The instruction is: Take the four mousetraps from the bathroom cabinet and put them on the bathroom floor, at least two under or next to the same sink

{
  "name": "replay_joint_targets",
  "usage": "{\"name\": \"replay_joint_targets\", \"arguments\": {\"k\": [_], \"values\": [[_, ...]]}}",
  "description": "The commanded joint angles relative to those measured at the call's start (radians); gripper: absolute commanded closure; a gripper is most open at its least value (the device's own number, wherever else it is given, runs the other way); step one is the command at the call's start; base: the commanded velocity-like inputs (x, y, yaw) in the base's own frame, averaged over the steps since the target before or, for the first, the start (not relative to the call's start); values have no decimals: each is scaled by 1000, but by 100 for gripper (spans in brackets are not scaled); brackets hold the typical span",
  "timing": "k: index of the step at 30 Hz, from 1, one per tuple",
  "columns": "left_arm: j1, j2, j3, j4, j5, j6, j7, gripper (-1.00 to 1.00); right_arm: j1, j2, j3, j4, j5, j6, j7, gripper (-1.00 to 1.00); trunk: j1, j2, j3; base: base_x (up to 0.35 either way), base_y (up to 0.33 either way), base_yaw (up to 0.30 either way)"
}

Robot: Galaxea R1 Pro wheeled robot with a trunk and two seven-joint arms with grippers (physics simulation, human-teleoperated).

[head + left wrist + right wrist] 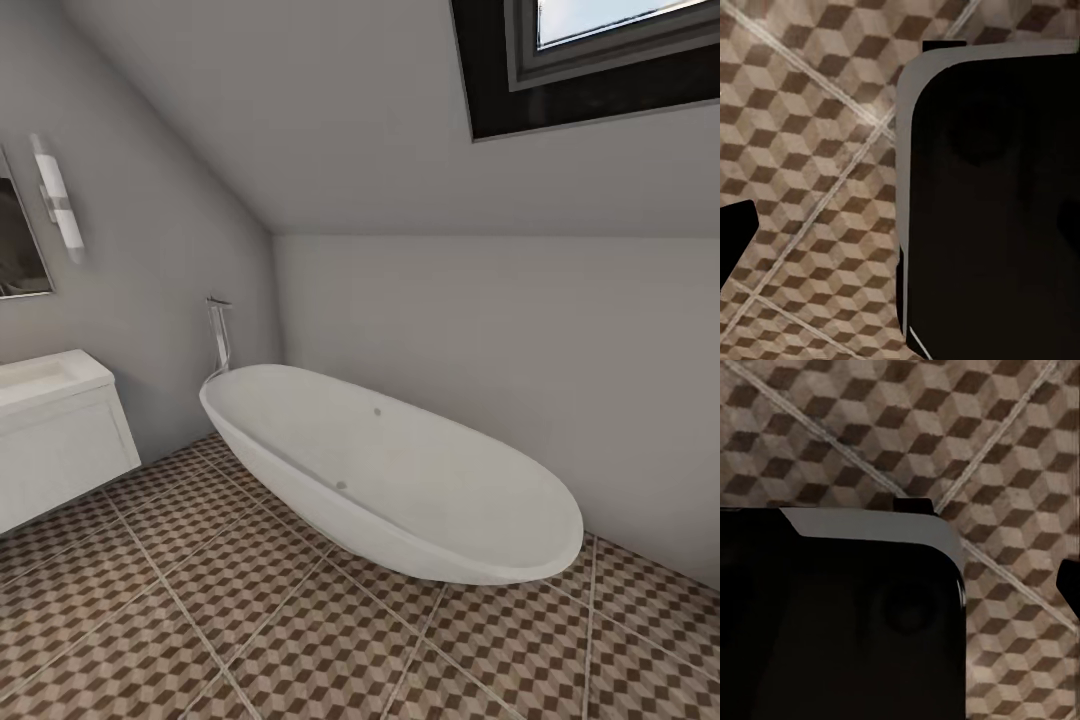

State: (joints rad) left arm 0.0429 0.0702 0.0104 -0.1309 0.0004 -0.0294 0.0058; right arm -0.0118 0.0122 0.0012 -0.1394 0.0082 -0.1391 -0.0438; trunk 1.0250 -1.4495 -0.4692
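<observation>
Overhead, a slanted grey ceiling ran down to a low wall, with a dark-framed skylight (590, 60) set into it. From our head camera we looked over the bathroom floor (250, 620), large square tiles printed with brown, beige and white cubes and crossed by pale grout lines. On it stood a long oval white bathtub (400, 470), its far end tucked into the corner under the slope, with a tall chrome floor-standing tap (218, 335) just beside that end. At our left, against the side wall, hung the wide white rectangular bathroom sink (45, 375) atop a white wall-hung vanity unit (60, 450), lifted clear of the tiles. Above it we saw the edge of a mirror (20, 245) and a white tube wall light (58, 200).

Both wrist cameras looked down at the same cube-patterned tiles, each partly blocked by a dark rounded panel with a pale edge (990, 202), probably part of our own body. We judged that the arms hung low because we were in transit.

We could not tell whether either pincer was spread or pressed together. We saw no mousetraps on the visible floor, and the orange-brown cabinet lay outside these pictures, so fetching them seemingly remained to do.
</observation>
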Motion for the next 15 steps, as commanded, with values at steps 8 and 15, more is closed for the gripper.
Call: {"name": "replay_joint_targets", "arguments": {"k": [8,15], "values": [[1,-4,1,-619,-2,-1,0,-100,0,0,2,-558,6,21,-31,-100,0,0,-1,0,0,0],[0,-3,-3,-588,-1,-10,-4,-100,0,3,8,-558,39,-154,-27,-100,0,0,-1,0,0,0]]}}
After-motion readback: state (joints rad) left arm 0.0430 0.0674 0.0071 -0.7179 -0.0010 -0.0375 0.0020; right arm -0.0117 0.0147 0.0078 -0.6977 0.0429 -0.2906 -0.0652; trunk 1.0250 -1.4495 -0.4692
